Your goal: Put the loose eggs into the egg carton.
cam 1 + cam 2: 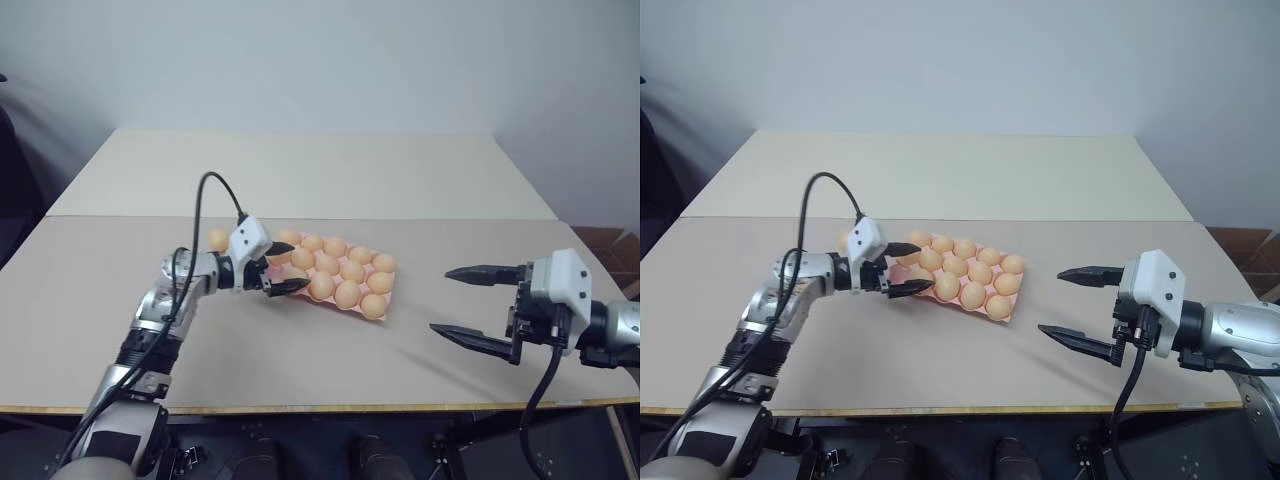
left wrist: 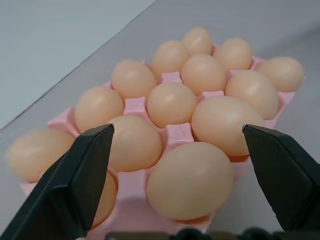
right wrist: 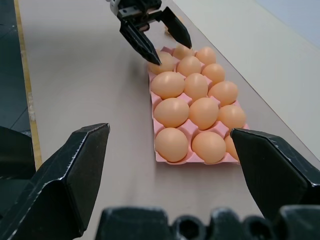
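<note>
Left hand (image 1: pixel 281 271) and right hand (image 1: pixel 470 305) both spread wide, fingers empty, pointing toward each other.

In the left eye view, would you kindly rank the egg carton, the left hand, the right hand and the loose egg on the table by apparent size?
1. egg carton
2. right hand, close to the carton in spread and nearer the camera, so this is unsure
3. left hand
4. loose egg

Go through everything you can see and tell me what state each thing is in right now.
egg carton: lying flat on the table, cups mostly filled with eggs.
loose egg: on the table behind the left arm, outside the carton.
left hand: open, empty, fingers over the carton's near-left end.
right hand: open, empty, hanging off to the carton's right.
</note>
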Controlling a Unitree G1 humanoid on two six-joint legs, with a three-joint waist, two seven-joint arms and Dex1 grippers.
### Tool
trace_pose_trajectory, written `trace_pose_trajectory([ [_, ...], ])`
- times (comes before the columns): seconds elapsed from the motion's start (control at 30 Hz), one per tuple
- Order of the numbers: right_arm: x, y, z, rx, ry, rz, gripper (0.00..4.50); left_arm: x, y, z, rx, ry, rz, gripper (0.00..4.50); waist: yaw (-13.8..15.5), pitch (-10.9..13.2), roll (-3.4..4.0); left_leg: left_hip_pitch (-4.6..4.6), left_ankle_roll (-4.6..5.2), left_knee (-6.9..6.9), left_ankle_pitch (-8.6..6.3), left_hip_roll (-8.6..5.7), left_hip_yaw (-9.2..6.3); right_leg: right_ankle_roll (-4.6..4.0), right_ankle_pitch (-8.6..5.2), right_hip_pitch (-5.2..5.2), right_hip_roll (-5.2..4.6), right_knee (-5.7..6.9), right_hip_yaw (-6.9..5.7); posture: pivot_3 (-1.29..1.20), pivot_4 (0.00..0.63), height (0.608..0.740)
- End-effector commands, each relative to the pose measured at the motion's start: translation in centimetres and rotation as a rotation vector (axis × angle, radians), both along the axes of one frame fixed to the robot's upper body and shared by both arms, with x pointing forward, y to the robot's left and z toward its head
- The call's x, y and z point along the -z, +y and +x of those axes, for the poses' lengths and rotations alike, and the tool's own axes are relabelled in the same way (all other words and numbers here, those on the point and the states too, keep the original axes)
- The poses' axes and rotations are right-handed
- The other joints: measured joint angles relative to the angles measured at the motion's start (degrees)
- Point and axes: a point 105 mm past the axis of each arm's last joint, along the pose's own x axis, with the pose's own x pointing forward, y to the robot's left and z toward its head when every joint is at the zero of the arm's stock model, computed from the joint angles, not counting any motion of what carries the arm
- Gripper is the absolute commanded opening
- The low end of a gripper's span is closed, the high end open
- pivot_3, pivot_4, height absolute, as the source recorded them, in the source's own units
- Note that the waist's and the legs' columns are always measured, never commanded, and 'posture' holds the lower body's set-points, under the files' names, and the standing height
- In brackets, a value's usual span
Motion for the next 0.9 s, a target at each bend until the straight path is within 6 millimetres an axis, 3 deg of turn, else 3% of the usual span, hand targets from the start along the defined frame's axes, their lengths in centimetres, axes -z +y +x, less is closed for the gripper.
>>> trace_pose_trajectory([
  [0.03, -1.1, 0.1, -0.1, -0.016, -0.041, 0.017, 4.50, -3.0, 2.6, -1.2, -0.028, -0.076, -0.044, 4.48, -0.2, 0.0, 0.00, 0.02, 0.00, 0.00, 0.00, 0.01, 0.00, 0.00, 0.00, 0.01, 0.00, 0.00, -0.01, 0.00, 0.150, 0.740],
  [0.3, -1.0, 0.1, 0.4, -0.048, -0.022, 0.016, 4.50, -5.2, 11.5, -6.1, -0.236, -0.130, 0.040, 4.48, -1.0, 0.0, 0.00, 0.05, -0.01, -0.02, 0.00, 0.09, 0.04, -0.35, -0.21, -0.04, -0.02, 0.00, -0.01, 0.00, 0.150, 0.740],
  [0.47, -0.9, 0.1, 0.9, -0.064, -0.014, 0.016, 4.50, -4.7, 15.3, -9.7, -0.386, -0.063, 0.053, 4.48, -0.9, 0.0, 0.00, 0.07, -0.02, -0.02, -0.01, 0.15, 0.08, -0.37, -0.23, -0.04, -0.04, -0.02, -0.04, 0.00, 0.150, 0.740],
  [0.63, -0.8, -0.2, 1.3, -0.070, 0.001, 0.017, 4.50, -2.5, 16.0, -12.2, -0.501, 0.006, 0.002, 4.48, -0.4, 0.0, 0.00, 0.08, -0.12, -0.04, -0.07, 0.28, 0.20, -0.39, -0.24, -0.07, -0.03, -0.06, -0.05, 0.00, 0.150, 0.740],
  [0.9, -0.8, -0.4, 1.4, -0.077, 0.013, 0.020, 4.50, -2.3, 15.2, -12.5, -0.534, 0.005, -0.054, 4.48, 0.3, 0.0, 0.00, 0.07, -0.22, -0.04, -0.13, 0.32, 0.20, -0.41, -0.25, -0.11, 0.03, -0.05, -0.08, 0.00, 0.150, 0.740],
])
